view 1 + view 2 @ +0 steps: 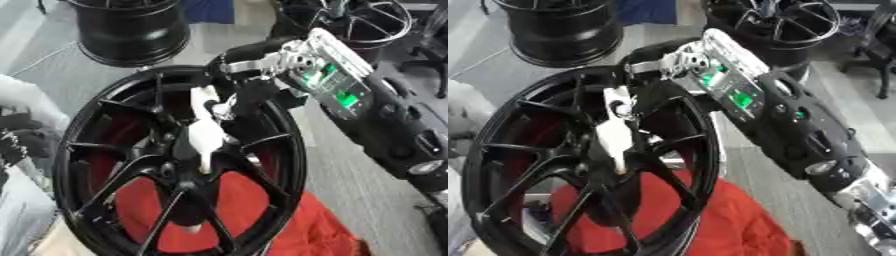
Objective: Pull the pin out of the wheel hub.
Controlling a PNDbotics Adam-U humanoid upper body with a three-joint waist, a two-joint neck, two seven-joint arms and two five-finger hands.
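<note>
Currently right hand reaches down into the centre of the wheel hub, pale fingers apparently closed around the pin, itself hidden beneath them, axis presumably along the hub's; left hand unseen.

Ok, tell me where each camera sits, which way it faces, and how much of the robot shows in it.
Left eye view: in the robot's head, looking down at the black wheel on a red cloth; the right arm enters from the right, its right hand at the hub.
Right eye view: beside it in the head, facing the same way; more of the right arm shows.
Shared: both show the wheel, the hand at the hub, and two more wheels behind. The left hand appears in neither.
</note>
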